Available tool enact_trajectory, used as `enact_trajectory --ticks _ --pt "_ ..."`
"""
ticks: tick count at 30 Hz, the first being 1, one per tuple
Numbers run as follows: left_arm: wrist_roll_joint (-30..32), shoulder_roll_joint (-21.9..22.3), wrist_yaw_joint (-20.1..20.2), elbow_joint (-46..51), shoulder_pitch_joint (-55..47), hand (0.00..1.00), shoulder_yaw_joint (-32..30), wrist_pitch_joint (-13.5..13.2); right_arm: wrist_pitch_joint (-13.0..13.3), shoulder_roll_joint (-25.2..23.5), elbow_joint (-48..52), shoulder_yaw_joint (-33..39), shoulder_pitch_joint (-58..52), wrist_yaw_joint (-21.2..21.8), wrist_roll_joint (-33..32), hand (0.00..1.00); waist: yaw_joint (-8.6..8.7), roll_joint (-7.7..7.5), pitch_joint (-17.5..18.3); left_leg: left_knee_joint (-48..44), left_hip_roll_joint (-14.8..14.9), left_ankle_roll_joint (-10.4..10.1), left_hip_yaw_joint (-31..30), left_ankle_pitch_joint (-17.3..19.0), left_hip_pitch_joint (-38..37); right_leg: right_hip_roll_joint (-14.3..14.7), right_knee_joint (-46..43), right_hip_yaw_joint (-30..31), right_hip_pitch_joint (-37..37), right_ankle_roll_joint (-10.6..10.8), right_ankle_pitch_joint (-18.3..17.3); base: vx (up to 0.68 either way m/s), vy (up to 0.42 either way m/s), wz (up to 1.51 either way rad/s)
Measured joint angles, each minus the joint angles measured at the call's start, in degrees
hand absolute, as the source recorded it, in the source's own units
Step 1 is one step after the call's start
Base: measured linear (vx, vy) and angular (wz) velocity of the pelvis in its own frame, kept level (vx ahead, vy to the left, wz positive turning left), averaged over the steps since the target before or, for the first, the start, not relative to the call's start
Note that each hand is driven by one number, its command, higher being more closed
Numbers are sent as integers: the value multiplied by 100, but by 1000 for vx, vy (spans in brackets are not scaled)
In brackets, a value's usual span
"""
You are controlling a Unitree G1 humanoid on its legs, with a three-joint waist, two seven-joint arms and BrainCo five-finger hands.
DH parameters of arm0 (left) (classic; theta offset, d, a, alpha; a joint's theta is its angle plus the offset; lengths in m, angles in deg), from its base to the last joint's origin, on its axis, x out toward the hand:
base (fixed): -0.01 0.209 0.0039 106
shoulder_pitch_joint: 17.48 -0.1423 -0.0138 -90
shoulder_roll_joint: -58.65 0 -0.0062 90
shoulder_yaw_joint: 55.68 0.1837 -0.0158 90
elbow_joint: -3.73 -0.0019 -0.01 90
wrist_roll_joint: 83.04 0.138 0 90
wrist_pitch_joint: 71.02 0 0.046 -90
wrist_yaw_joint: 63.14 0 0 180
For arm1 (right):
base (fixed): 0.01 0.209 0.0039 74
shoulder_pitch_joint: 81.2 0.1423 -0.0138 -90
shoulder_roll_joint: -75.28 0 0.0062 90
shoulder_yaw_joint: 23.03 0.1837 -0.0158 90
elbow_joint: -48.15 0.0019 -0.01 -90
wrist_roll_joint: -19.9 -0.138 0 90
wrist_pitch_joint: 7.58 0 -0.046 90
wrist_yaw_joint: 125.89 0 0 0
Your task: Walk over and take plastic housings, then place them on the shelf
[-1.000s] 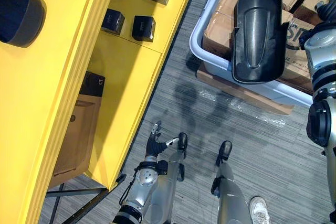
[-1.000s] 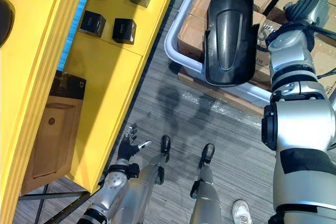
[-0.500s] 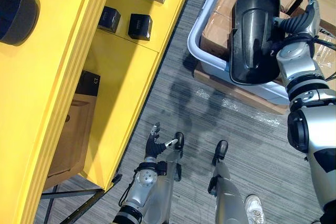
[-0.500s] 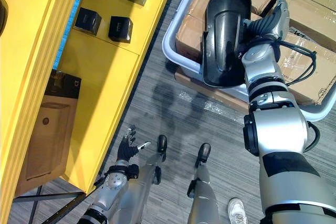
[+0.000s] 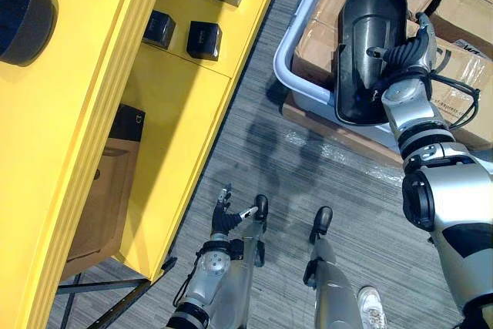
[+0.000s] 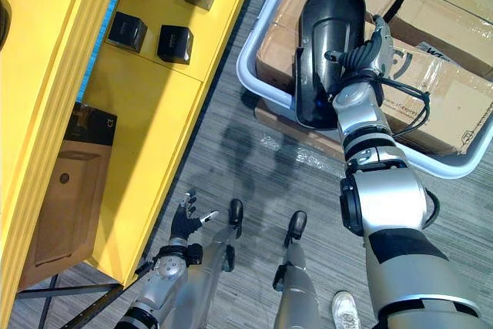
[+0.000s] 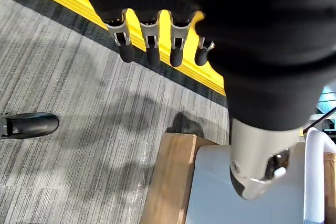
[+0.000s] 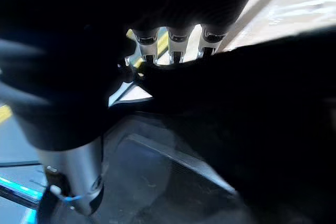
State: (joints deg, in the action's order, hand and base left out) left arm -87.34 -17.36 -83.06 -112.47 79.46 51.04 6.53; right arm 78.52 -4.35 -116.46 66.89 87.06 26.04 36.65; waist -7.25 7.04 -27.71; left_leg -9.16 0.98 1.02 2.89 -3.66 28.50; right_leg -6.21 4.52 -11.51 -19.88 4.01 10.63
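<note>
Cardboard boxes (image 6: 454, 105) and black housing (image 6: 327, 28) lie in grey bin (image 6: 242, 71).

yellow shelf (image 5: 185, 105): small black boxes (image 5: 204, 39) | carpet floor (image 5: 347, 190): wooden pallet (image 7: 168, 182) under grey bin (image 5: 283, 63)

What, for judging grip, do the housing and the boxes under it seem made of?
Housing: likely moulded plastic, glossy black. Pale highlights run along its smooth curved ridge.
Boxes: seemingly cardboard, matte brown, with flat faces, sharp folded edges and what looks like tape on a seam.
</note>
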Motion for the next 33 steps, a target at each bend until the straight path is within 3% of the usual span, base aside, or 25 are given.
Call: enact_trajectory --ticks 6,7,11,20,33 --pt "6 21 -15 -66 5 0 44 52 -262 -20 -219 312 -46 -69 208 0 0 -2 1 103 -11 -5 -6 -60 1 -6 0 -5 -46 0 0 0 0 0" --pt "8 21 -16 -103 4 0 50 71 -272 -19 -225 370 -45 -86 210 100 -1 -2 2 104 -11 -6 -13 -60 1 -4 0 -9 -44 0 -1 0 0 0" --pt "10 29 -16 -127 2 0 55 131 -302 90 -268 475 -45 -283 182 100 -6 -3 3 106 -24 -1 -36 -64 1 -13 -1 -25 -32 1 -1 5 5 3" --pt "26 24 -11 -62 -22 0 56 209 -435 149 -532 1138 -47 -173 138 100 3 -1 4 108 -23 -13 -47 -83 -59 -10 -1 -31 25 0 -1 22 20 0" --pt "122 3 9 487 -101 0 20 230 -445 257 -173 934 -503 -108 -89 100 31 -7 7 51 2 -14 47 -78 -294 -3 -12 76 236 1 -3 18 27 -4"
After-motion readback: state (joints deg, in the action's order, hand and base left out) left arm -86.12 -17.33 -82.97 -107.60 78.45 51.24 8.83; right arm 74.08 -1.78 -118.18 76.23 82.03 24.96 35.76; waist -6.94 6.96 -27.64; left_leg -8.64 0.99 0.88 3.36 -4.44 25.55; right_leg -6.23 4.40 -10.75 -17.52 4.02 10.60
